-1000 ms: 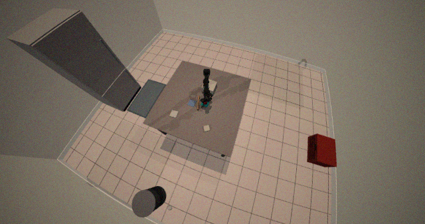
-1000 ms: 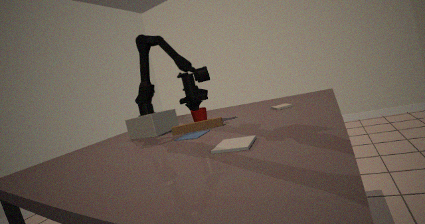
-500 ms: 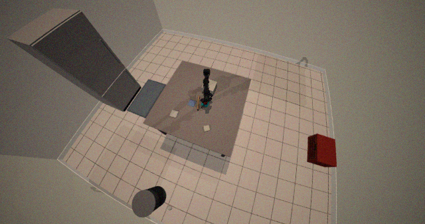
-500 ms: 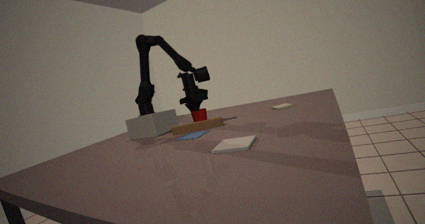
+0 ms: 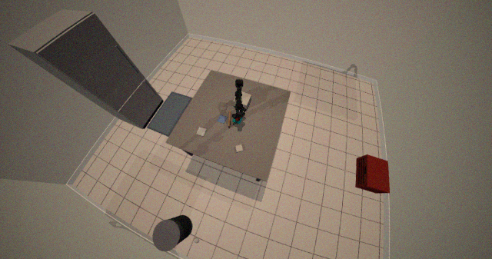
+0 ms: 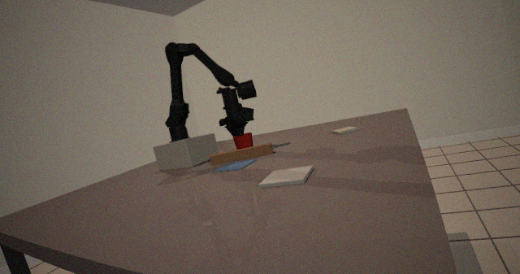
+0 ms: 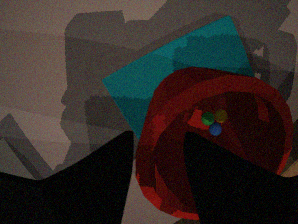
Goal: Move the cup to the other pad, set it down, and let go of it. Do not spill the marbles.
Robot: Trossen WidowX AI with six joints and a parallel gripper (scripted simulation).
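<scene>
The red cup [image 5: 237, 119] [image 6: 244, 141] [image 7: 169, 95] stands upright at the teal pad [image 5: 235, 122] [image 7: 140, 75]; its base is hidden. Inside it lie a green marble [image 7: 208, 118], a yellow marble [image 7: 221, 116] and a blue marble [image 7: 215, 129]. My gripper [image 6: 239, 134] [image 7: 159, 139] is open at the cup's rim. In the wrist view one dark finger is outside the wall and the other reaches over the inside, with a gap between them wider than the wall. The blue pad [image 5: 221, 119] [image 6: 236, 165] bears nothing.
A low wooden barrier [image 5: 230, 119] [image 6: 241, 154] stands between the cup and the blue pad. A pale box [image 5: 246, 97] [image 6: 187, 152] is beside the arm's base. Two flat white tiles [image 5: 201, 131] [image 5: 239, 148] [image 6: 287, 176] [image 6: 344, 130] lie farther out on the table.
</scene>
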